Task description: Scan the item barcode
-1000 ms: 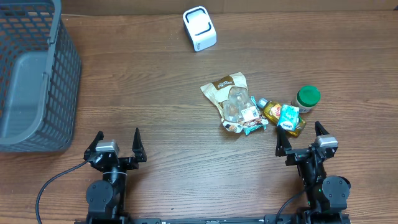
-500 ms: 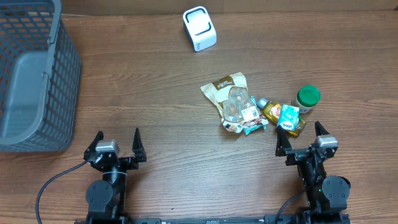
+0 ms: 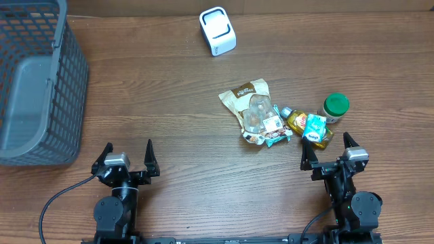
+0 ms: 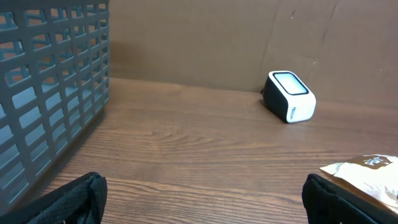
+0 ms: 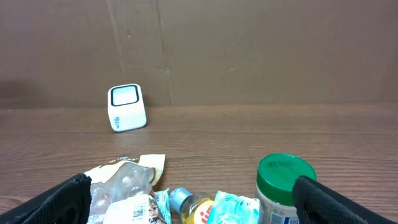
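Where wooden table (image 3: pixel 169 88) ends, brown wall (image 4: pixel 186 43) rises; scanner (image 3: pixel 218 31) nearby; basket (image 3: pixel 71 74) left

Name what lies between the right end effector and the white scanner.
The item pile: brown snack bag, small bottle, teal packet. Beyond it, bare table up to the scanner. Overhead view shows it.

Overhead looks straight down on the whole table (image 3: pixel 169 102), both wrist views sit low at the front edge facing the back edge, all three share the white scanner (image 3: pixel 218 31).
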